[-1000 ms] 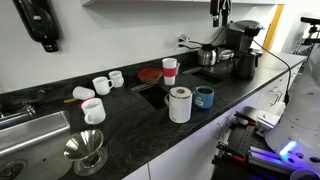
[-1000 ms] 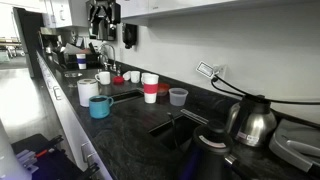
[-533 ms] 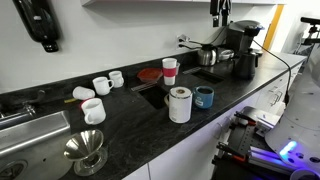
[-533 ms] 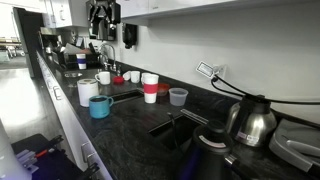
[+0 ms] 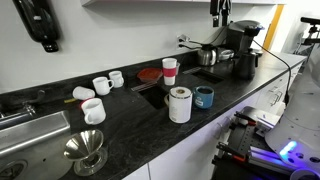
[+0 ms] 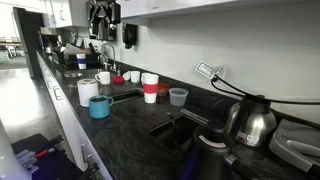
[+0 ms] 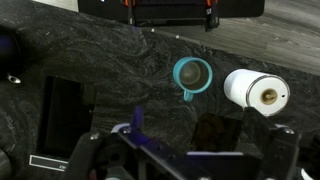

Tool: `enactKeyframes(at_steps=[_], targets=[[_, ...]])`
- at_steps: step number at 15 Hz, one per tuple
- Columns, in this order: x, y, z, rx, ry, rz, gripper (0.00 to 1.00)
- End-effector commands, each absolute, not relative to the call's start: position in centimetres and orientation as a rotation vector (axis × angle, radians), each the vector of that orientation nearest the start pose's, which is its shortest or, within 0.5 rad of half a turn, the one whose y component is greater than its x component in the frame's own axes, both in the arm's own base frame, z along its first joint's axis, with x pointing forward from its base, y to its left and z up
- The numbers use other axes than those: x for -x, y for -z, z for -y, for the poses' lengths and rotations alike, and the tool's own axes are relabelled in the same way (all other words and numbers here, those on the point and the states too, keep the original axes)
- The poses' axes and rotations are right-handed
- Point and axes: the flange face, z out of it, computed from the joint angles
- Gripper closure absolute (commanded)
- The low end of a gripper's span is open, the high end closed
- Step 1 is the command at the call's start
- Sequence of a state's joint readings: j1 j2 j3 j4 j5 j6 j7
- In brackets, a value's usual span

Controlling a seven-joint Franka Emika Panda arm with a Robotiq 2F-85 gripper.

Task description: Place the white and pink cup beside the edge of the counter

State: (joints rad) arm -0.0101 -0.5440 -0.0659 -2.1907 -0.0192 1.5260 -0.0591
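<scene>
The desk (image 5: pixel 130 125) was a long, glossy black speckled stone top running under a pale wall. Nearest its front edge sat a steel funnel (image 5: pixel 85 152), then an upright paper towel roll (image 5: pixel 180 104) with a blue cup (image 5: pixel 204 97) just beside it. Farther back, past a dark recess in the stone, the white and pink cup (image 5: pixel 170 70) stood upright near the wall, well apart from the front edge, with a red disc (image 5: pixel 148 74) just beside it. A small white mug (image 5: pixel 100 85) stood off to one side. A coffee machine (image 5: pixel 240 45) closed the far end. The pincer (image 7: pixel 185 155) hung high over the roll and blue cup, its fingers (image 7: pixel 88 150) spread wide, holding and touching nothing
</scene>
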Motion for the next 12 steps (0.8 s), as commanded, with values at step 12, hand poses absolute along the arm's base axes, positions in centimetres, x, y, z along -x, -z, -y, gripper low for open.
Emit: enactKeyframes(at_steps=[12], targets=[[-37.0,-56.6,0.8,3.088,0.083,-0.417,0.00]])
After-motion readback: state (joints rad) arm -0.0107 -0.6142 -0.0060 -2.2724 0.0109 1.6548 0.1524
